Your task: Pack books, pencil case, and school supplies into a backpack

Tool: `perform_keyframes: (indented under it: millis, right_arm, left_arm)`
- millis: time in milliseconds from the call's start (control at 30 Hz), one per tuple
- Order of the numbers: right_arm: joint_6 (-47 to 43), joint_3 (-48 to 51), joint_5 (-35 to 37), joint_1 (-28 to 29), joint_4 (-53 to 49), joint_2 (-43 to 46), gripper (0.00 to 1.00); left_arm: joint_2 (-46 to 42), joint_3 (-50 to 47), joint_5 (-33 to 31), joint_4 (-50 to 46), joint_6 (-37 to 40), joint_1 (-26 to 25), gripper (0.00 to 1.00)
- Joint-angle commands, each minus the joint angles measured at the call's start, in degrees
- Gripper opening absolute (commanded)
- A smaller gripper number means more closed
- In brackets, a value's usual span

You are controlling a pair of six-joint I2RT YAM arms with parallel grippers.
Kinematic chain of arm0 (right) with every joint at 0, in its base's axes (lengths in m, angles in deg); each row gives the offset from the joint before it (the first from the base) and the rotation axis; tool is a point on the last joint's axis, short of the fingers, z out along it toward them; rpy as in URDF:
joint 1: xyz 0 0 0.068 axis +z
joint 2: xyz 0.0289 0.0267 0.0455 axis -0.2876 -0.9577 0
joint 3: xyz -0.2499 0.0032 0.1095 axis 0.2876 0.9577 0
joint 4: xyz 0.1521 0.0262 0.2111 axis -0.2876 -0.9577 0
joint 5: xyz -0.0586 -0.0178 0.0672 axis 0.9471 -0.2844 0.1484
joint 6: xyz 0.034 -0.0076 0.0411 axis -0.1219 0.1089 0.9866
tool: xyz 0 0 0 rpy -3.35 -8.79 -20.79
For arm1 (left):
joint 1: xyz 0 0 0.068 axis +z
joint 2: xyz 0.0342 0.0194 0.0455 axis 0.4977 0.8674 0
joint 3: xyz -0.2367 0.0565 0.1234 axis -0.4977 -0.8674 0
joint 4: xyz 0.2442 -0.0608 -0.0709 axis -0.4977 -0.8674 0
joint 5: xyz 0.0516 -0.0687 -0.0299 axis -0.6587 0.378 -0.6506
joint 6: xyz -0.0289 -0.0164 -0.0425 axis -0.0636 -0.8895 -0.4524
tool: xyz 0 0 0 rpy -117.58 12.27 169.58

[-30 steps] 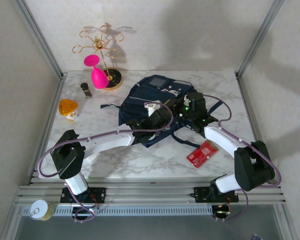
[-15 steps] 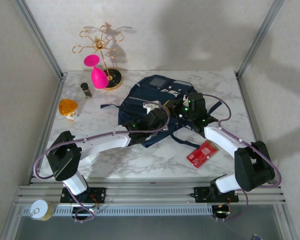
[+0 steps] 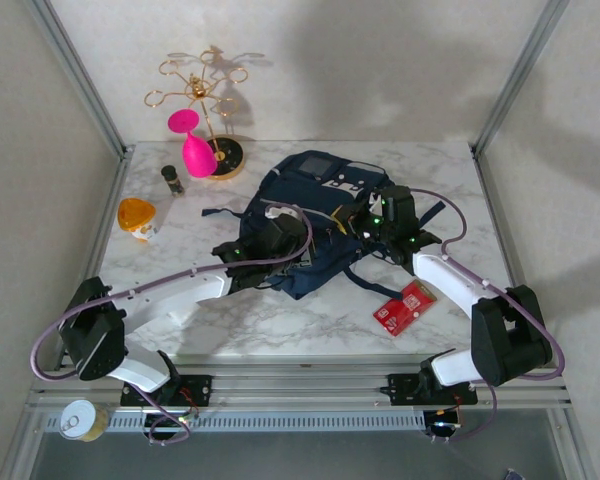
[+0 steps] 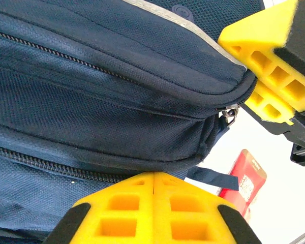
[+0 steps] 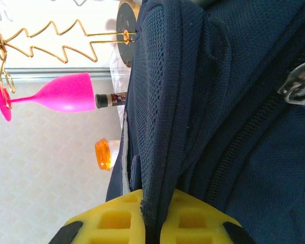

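Note:
The navy backpack (image 3: pixel 315 200) lies in the middle of the table. My right gripper (image 3: pixel 368 218) is at its right side, shut on a fold of the backpack's fabric (image 5: pixel 162 127) that runs down between the yellow fingertips (image 5: pixel 119 203). My left gripper (image 3: pixel 278 236) is at the bag's near left edge. In the left wrist view its jaws (image 4: pixel 153 175) are shut flush, tips against the bag's lower seam (image 4: pixel 117 162), beside a dark strap (image 4: pixel 213 179). The red school supplies packet (image 3: pixel 405 306) lies flat to the near right. The books and pencil case are out of view.
A gold wire stand (image 3: pixel 205 110), a pink glass (image 3: pixel 192 148) and a small dark bottle (image 3: pixel 171 179) are at the back left. An orange lidded jar (image 3: pixel 137 218) is near the left edge. A tin can (image 3: pixel 80 419) sits below the table's front rail.
My left gripper has closed and drawn back to the left along the backpack's near edge, its arm swinging left. The right gripper keeps its hold in place.

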Motion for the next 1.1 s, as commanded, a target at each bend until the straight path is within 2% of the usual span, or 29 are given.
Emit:
perform_keyframes:
  millis: [0,167,367,567,700,800,1067]
  right_arm:
    - [1.8,-0.5,-2.5,-0.1,5.8,3.7,0.0]
    - [8.1,1.2,-1.3,1.5,9.7,4.4,0.0]
    - [9.8,-0.5,-1.7,2.6,10.9,3.8,0.0]
    - [10.0,-1.0,-2.2,2.6,11.1,3.2,0.0]
    - [11.1,-0.7,-2.5,3.1,12.6,2.6,0.0]
    - [12.2,0.0,-2.2,3.8,13.7,2.6,0.0]
    - [12.0,0.4,-1.8,4.2,13.2,3.2,0.0]
  left_arm:
    - [0.4,1.3,2.2,0.8,0.7,-1.9,0.0]
    - [4.2,2.6,-2.0,7.9,-4.6,-5.4,0.16]
    - [6.1,2.9,-12.7,10.4,-7.7,-6.2,0.22]
    - [6.6,2.0,-17.1,11.6,-10.1,-5.9,0.3]
    - [10.1,6.0,-15.7,13.0,-6.6,-5.8,0.25]
    - [12.2,8.7,-19.4,11.9,-5.9,-5.6,0.23]
    - [13.5,9.7,-24.6,15.6,-4.2,-4.1,0.02]
